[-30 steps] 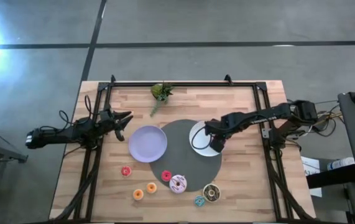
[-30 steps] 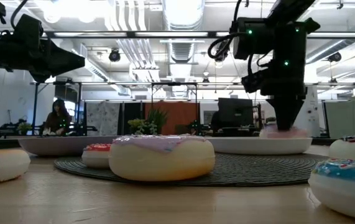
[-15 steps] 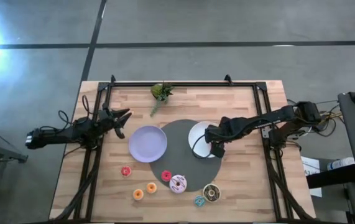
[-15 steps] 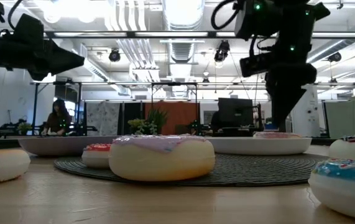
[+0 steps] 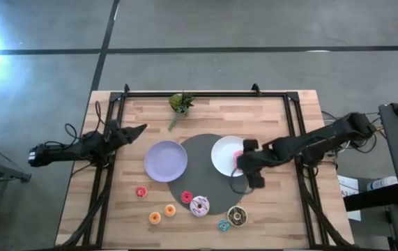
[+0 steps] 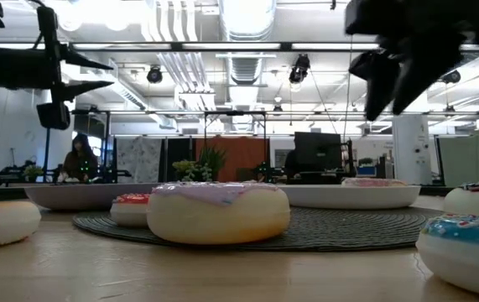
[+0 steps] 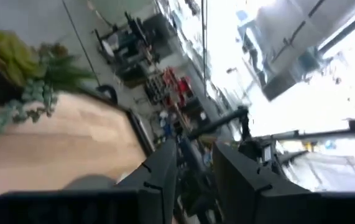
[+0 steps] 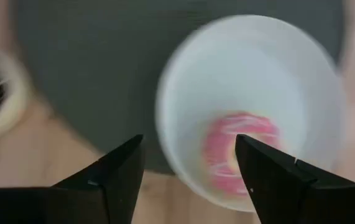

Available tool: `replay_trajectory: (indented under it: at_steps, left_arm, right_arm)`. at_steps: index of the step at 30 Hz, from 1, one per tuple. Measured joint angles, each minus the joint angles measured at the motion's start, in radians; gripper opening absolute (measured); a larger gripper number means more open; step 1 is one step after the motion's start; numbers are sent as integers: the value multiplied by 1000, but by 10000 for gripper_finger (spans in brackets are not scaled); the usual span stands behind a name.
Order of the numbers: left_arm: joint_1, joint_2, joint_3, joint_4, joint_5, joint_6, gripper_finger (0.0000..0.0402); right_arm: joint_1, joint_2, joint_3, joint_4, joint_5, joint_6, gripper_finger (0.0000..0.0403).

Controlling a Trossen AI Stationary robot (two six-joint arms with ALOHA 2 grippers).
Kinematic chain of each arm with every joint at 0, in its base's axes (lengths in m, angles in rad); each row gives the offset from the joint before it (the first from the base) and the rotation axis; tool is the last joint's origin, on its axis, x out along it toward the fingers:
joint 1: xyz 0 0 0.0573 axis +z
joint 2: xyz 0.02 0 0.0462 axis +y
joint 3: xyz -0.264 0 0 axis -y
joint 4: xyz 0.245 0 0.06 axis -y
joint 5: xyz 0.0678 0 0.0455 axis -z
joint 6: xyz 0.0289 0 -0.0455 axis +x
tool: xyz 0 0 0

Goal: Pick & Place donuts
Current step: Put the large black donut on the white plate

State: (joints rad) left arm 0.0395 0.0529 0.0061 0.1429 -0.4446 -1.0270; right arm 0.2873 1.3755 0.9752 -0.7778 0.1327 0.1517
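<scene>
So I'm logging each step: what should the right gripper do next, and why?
Probably swing toward the brown donut and come down over it. The right gripper is open and empty above the mat's edge, a pink donut already lies on the white plate, and other donuts sit unplaced near the table's front.

Seen from overhead, the right gripper (image 5: 252, 167) covers part of the white plate's (image 5: 223, 155) edge. In the right wrist view, the pink donut (image 8: 239, 152) is smeared by motion blur. At tabletop height, the teal donut (image 6: 467, 241) is cut off by the frame edge.
</scene>
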Motion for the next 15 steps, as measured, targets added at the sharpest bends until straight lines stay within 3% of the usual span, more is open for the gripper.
replay_trajectory:
  at_steps: [8, 15]
  left_arm:
    - [-1, 44, 0, -61, 72, 5, 80]
    - [-1, 85, 0, -83, 92, 14, 80]
  right_arm:
    - [175, 139, 16, 59, -41, 68, 246]
    - [233, 301, 162, 64, -35, 243, 253]
